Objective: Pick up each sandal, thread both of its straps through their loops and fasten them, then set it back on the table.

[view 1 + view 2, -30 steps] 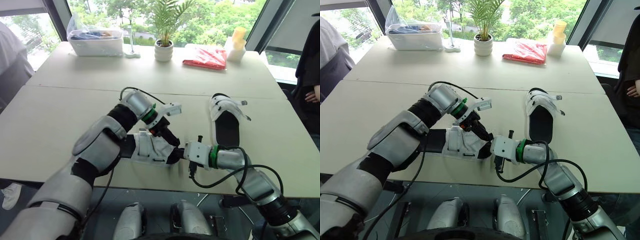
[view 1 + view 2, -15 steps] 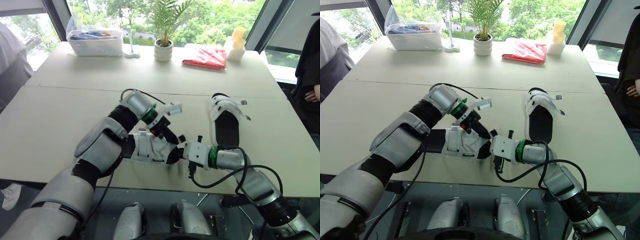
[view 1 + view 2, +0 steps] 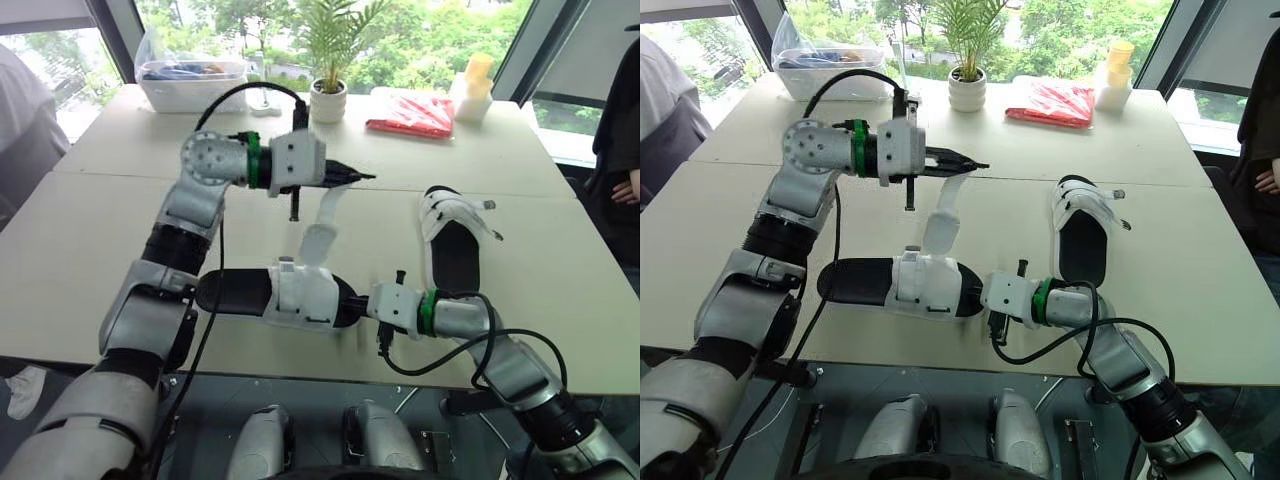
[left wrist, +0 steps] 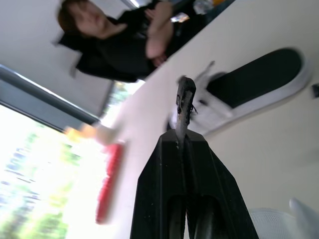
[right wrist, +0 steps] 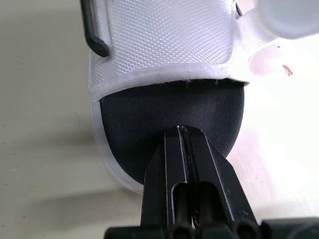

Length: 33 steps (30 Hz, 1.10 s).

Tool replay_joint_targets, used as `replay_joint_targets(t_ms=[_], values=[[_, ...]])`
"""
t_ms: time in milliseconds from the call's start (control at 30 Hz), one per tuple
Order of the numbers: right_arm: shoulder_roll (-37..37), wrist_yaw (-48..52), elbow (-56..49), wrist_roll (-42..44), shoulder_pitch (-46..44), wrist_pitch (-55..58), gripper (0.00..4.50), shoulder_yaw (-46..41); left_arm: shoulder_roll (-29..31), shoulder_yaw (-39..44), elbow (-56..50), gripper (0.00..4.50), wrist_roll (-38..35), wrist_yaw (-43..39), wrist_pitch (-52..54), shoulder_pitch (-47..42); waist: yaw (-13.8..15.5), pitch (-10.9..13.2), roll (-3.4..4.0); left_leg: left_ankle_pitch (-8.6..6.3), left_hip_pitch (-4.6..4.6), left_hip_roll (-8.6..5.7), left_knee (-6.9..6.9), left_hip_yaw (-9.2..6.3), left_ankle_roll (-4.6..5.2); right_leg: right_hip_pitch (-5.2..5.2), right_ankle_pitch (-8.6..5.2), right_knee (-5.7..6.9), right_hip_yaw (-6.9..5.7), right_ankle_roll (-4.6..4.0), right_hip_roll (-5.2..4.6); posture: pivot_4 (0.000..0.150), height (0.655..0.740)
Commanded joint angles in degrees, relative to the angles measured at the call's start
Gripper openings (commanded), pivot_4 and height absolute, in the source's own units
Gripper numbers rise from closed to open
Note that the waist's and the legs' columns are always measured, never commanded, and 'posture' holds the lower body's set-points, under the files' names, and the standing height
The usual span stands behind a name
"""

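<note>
Two sandals on a pale worktop (image 3: pixel 90 250), seen from the head camera and both wrist cameras.

(a) The near sandal (image 3: pixel 240 292) lies flat close to the front edge of the worktop, its long axis running left to right, toe toward the robot's right. It has a black footbed, a white sole rim and a broad white woven upper across the forefoot. A black loop (image 5: pixel 95 40) sits at one side of the upper.

(b) One white strap (image 3: pixel 318 230) rises from the upper, pulled up and slightly rightward off the sandal. Its free end is pinched in the left claw (image 3: pixel 360 177), whose fingers are pressed together on it well above the worktop.

(c) The right claw (image 5: pixel 183 130) is at worktop level at the sandal's toe. Its fingers are pressed together, with the tips against the black footbed just in front of the upper.

(d) The second sandal (image 3: pixel 455 250), of the same black-and-white make, lies flat to the right, well apart from the first, toe away from the robot. Two strap ends stick out to its side.

(e) At the far edge stand a clear box (image 3: pixel 192 82), a potted plant (image 3: pixel 328 98) and a red packet (image 3: pixel 410 115).
</note>
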Motion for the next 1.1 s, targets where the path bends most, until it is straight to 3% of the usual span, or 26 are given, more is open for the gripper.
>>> replay_joint_targets(t_ms=[33, 100, 233, 467, 667, 767, 867, 933, 1100], values=[[-0.82, 3.02, 8.89, -4.04, 3.04, 2.88, 0.0, 6.62, 2.15, 3.6, 9.19, 0.05, 8.75, 7.28, -42.69, -1.5, -0.05, 0.01, 0.05, 0.0, 0.05, 0.0, -0.01, 0.07, 0.0, -0.01, 0.02, 0.0, -0.03, -0.02, -0.06, 0.15, 0.7241], [-0.78, 3.08, 9.15, -4.04, 2.84, 2.76, 0.0, 6.66, 3.63, 3.52, 9.73, 0.05, 13.42, 11.18, -50.48, -1.1, -0.07, 0.0, 0.04, 0.0, 0.07, 0.02, -0.09, 0.18, 0.0, -0.05, 0.03, 0.01, -0.08, -0.03, -0.12, 0.15, 0.7241], [-0.81, 3.1, 9.42, -3.98, 2.69, 2.75, 0.0, 6.54, 9.34, -1.68, 1.88, 0.05, 24.94, 23.81, -50.96, 4.44, -0.28, -0.04, 0.13, 0.0, 0.11, 0.04, -0.08, 0.21, 0.01, 0.0, 0.04, 0.01, -0.16, -0.01, -0.15, 0.15, 0.7241], [-1.36, 2.67, 8.85, -3.91, 3.55, 2.95, 0.0, 6.31, 18.8, -11.38, -10.76, 0.05, 51.39, 57.05, -50.96, 5.99, 0.25, -0.08, -0.07, -0.01, 0.24, 0.05, -0.08, 0.25, 0.06, 0.14, 0.05, 0.04, -0.24, 0.04, -0.17, 0.15, 0.7241], [-0.86, 2.22, 8.49, -4.12, 3.81, 3.16, 0.0, 6.73, 21.3, -16.05, -14.21, 0.05, 75.73, 79.91, -50.48, 2.9, 0.26, -0.07, -0.07, -0.01, 0.32, 0.05, -0.09, 0.28, 0.06, 0.23, 0.13, 0.05, -0.26, 0.28, -0.14, 0.15, 0.7241], [-0.75, 2.15, 8.46, -4.19, 3.88, 3.16, 0.0, 6.78, 24.18, -23.73, -17.19, 0.05, 86.47, 95.19, -43.93, 0.85, 0.25, -0.05, -0.12, -0.01, 0.32, 0.05, -0.09, 0.31, 0.07, 0.23, 0.13, 0.08, -0.27, 0.35, -0.11, 0.15, 0.7241], [-0.5, 2.05, 8.65, -4.17, 3.92, 3.06, 0.0, 6.84, 26.48, -31.81, -18.05, 0.9, 93.04, 104.49, -37.54, 0.7, 0.26, -0.05, -0.15, -0.02, 0.37, 0.05, -0.09, 0.31, 0.08, 0.29, 0.17, 0.11, -0.28, 0.54, -0.09, 0.15, 0.7241], [-0.41, 2.08, 8.69, -4.33, 3.92, 2.93, 0.0, 7.01, 27.95, -33.16, -17.25, 1.81, 92.01, 107.21, -36.12, 1.98, 0.24, -0.05, -0.15, -0.04, 0.48, 0.05, -0.1, 0.33, 0.12, 0.37, 0.01, 0.11, -0.28, 0.81, -0.08, 0.15, 0.7241], [-0.6, 2.81, 8.92, -4.55, 3.92, 2.29, 0.0, 7.05, 33.86, -30.64, -10.25, 4.18, 77.57, 103.16, -47.28, 3.28, 0.12, -0.04, -0.14, -0.06, 0.74, 0.09, -0.19, 0.36, 0.14, 0.51, 0.0, 0.1, -0.29, 0.8, -0.11, 0.15, 0.7241]])
